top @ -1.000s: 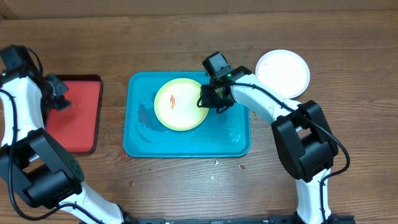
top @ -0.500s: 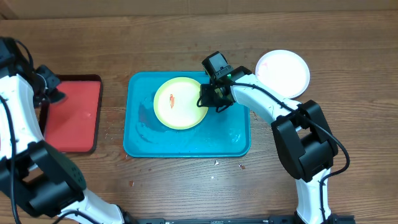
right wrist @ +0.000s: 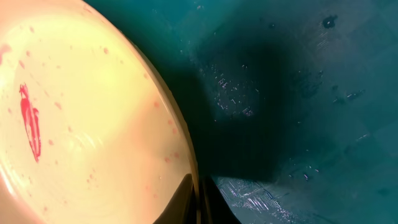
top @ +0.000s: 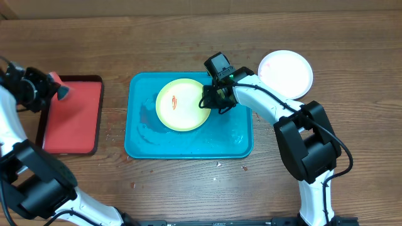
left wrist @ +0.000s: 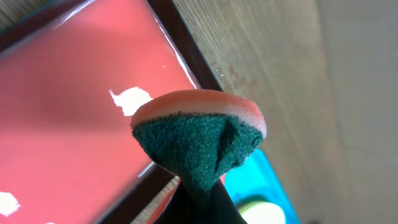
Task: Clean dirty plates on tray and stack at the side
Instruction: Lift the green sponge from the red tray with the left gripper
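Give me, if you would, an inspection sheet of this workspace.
Surface: table, wood grain.
Job's things: yellow-green plate, red-smeared, on tray; white plate on table, right of tray.
Clutter: red tray at left; specks in front of tray.
Grippers: left gripper shut on sponge over red tray; right gripper pinching yellow-green plate's rim.
Cables: black cable along right arm.
Surroundings: nothing seen.

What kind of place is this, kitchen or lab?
Probably a robot lab bench staged for dishwashing, not a real kitchen: a bare wooden table, a teal tray holding a red-smeared yellow-green plate, and a sponge in the left gripper.
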Available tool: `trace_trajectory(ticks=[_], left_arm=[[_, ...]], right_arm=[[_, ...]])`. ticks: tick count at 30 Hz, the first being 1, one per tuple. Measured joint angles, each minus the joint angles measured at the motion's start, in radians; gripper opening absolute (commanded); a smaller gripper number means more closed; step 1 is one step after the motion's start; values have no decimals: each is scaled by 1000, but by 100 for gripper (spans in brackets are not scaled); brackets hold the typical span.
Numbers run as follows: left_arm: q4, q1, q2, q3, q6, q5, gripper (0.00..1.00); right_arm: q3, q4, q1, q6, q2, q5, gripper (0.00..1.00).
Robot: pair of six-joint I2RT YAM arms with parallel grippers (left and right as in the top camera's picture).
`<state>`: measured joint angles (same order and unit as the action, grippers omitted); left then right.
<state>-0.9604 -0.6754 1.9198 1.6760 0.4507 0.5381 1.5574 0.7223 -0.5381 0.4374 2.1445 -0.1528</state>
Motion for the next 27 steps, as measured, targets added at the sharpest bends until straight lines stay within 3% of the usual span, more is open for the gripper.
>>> trace_trajectory(ticks=[12, 23, 27], left_arm=[[-2, -105, 2, -2, 18, 381, 4], [-4, -113, 2, -2, 19, 443, 4], [9, -112, 2, -2, 18, 374, 4]], right_arm=[[0, -4, 0, 0, 3, 0, 4], [0, -4, 0, 0, 4, 0, 4], [0, -5, 0, 0, 4, 0, 4]])
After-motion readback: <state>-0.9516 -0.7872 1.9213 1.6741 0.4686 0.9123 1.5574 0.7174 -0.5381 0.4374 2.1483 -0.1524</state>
